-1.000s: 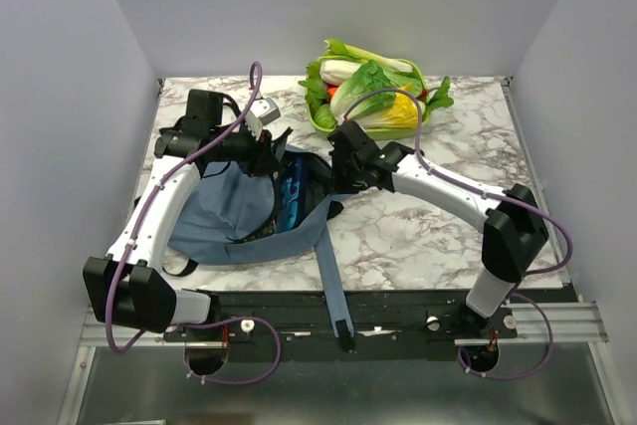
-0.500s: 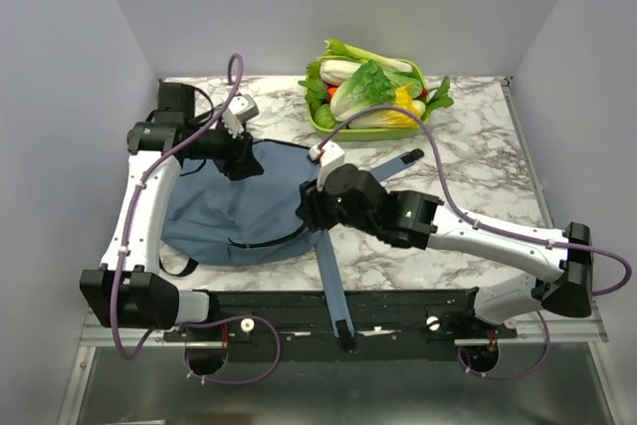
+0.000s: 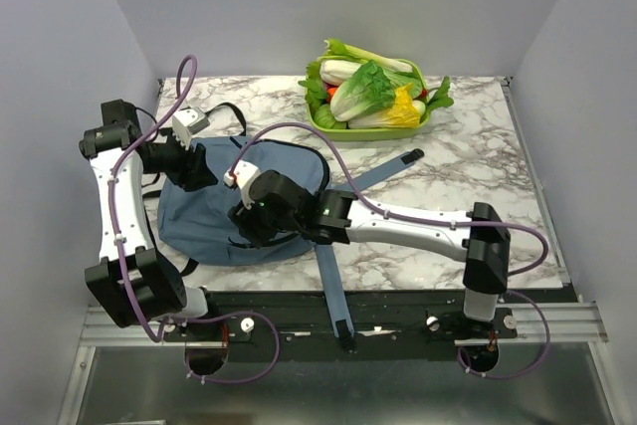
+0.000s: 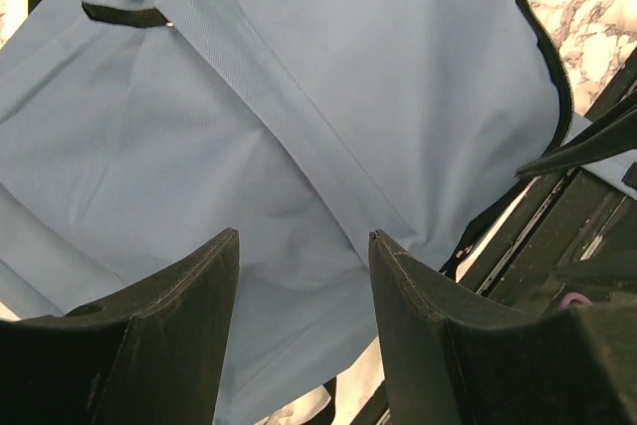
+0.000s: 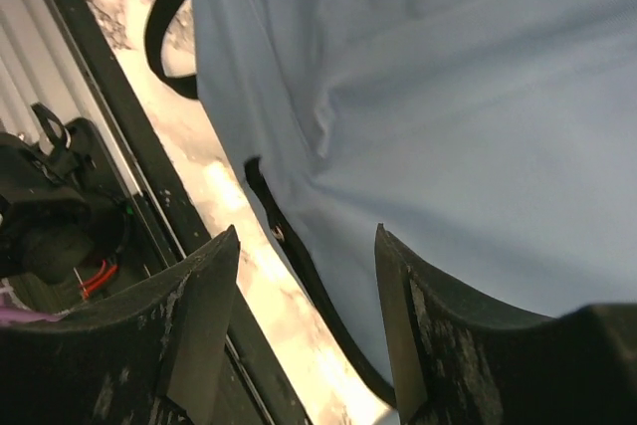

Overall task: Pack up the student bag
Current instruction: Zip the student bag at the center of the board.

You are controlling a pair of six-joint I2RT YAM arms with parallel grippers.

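I see student bag [image 3: 194, 221] beneath both arms | left gripper [image 4: 304, 246] spread, empty, above fabric | right gripper [image 5: 307, 241] spread, empty, over its near edge

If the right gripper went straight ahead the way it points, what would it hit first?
Most likely the student bag, its blue fabric straight ahead of the open right gripper; the distance is unclear.

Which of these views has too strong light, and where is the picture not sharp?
Top external: even, soft light, faint shadows, and the bag is sharp. Left wrist: the fabric is clear, but the near left fingers are dark and slightly soft. Right wrist: the table beside the bag is washed out by glare, and the right fingers are dark.
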